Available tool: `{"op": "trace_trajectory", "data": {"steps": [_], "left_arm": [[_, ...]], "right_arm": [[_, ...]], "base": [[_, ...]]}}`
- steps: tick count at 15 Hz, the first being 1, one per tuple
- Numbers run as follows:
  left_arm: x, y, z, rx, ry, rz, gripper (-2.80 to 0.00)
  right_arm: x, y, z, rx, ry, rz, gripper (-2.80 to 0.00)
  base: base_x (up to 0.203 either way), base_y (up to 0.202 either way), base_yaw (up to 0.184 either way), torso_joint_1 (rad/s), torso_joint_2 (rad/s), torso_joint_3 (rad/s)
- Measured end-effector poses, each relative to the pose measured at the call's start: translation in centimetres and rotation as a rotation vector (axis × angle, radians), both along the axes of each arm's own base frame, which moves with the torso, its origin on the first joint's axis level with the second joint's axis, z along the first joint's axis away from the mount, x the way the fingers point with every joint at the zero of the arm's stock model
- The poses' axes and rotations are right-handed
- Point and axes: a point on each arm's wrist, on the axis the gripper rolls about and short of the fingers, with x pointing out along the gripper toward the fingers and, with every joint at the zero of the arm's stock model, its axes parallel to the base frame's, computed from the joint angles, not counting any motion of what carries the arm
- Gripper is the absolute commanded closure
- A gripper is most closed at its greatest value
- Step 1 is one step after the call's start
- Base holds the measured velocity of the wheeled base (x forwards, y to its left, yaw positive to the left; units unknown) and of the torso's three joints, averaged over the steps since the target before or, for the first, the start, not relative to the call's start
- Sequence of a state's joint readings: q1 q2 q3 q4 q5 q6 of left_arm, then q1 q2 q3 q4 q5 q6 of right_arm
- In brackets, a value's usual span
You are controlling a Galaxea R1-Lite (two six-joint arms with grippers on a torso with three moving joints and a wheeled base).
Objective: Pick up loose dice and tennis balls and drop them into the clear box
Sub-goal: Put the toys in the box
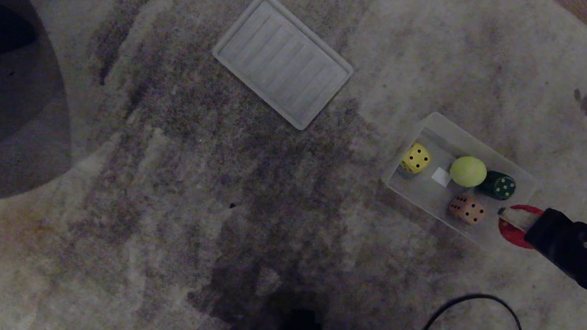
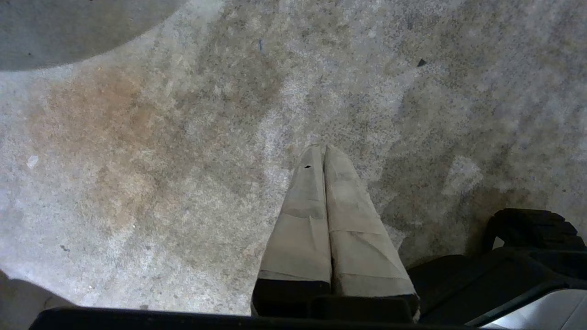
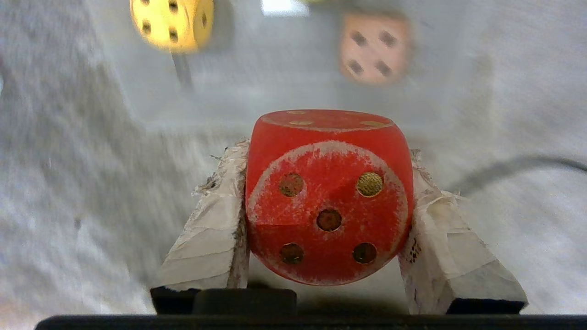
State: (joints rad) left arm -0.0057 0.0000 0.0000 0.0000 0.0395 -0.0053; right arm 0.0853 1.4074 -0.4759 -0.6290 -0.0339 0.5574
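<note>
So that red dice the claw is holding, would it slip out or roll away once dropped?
The red die looks stiff and solid: the right gripper pinches its flat sides without denting it. Its worn, matte paint suggests decent grip, so slipping seems unlikely. Its rounded corners may let it tumble briefly in the clear box, then settle flat.

The red die (image 3: pixel 328 197) in my right gripper (image 3: pixel 328 220) looks like painted wood, its matt coat rubbed pale around the face (the pips gleam a dull gold). My fingers (image 3: pixel 211 229) wear rough, frayed cloth tape. The clear box (image 1: pixel 523 186) is smooth see-through plastic; the tennis ball (image 1: pixel 468 171) inside looks fuzzy. The carpet (image 1: pixel 163 201) is coarse, matt and stained. The ribbed panel (image 1: pixel 283 60) looks like translucent plastic.
</note>
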Motion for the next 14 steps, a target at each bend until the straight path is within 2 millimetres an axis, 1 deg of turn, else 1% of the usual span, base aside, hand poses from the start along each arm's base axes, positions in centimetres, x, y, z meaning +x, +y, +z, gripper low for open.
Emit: {"op": "trace_trajectory", "data": {"steps": [2, 5, 8, 9, 12, 14], "left_arm": [[0.0, 0.0, 0.0, 0.0, 0.0, 0.0, 0.0], [0.0, 0.0, 0.0, 0.0, 0.0, -0.001, 0.0], [0.0, 0.0, 0.0, 0.0, 0.0, 0.0, 0.0], [0.0, 0.0, 0.0, 0.0, 0.0, 0.0, 0.0], [0.0, 0.0, 0.0, 0.0, 0.0, -0.001, 0.0], [0.0, 0.0, 0.0, 0.0, 0.0, 0.0, 0.0]], "right_arm": [[3.1, 1.0, -1.2, 0.014, -0.05, 0.017, 0.0], [6.7, 2.5, -2.4, 0.034, -0.132, 0.053, 0.0], [8.8, 3.2, -4.5, 0.033, -0.134, 0.062, 0.0], [9.2, 3.2, -5.1, 0.03, -0.126, 0.062, -2.8], [9.6, 3.2, -6.1, 0.022, -0.097, 0.06, -2.8], [9.3, 3.1, -6.5, 0.009, -0.082, 0.061, -2.8]], "base": [[0.0, 0.0, 0.0, 0.0, 0.0, 0.0], [0.0, 0.0, 0.0, 0.0, 0.0, 0.0], [0.0, 0.0, 0.0, 0.0, 0.0, 0.0], [0.0, 0.0, 0.0, 0.0, 0.0, 0.0], [0.0, 0.0, 0.0, 0.0, 0.0, 0.0], [0.0, 0.0, 0.0, 0.0, 0.0, 0.0]]}}
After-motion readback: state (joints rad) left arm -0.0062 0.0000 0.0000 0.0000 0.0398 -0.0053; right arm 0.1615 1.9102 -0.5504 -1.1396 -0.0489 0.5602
